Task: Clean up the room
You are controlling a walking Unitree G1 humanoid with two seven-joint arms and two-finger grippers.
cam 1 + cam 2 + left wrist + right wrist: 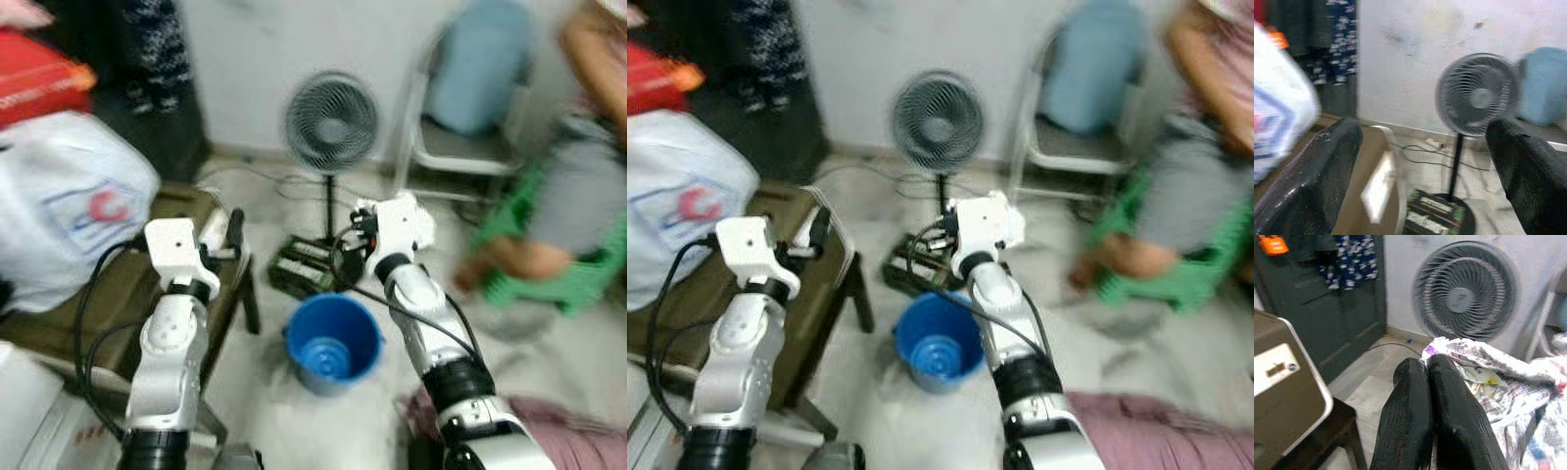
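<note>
Evidently the crumpled newspaper could have missed the bucket.
Left to right: the left hand (1420,161) hung spread above the brown tabletop (127,284) beside a white bag (59,211); the right hand (1425,401), fingers pressed together, pinched the crumpled newspaper (1498,382) above the blue bucket (333,343) on the pale floor (549,362), fan (331,122) behind, a seated person (578,196) well off to the right.

Both silver arms reach forward, toward 12 o'clock. The left gripper (1422,161) has its fingers (1308,181) spread wide apart. The right gripper (1427,367) has its fingers (1405,406) pressed together, crumpled paper (1508,387) pinched at their side.
</note>
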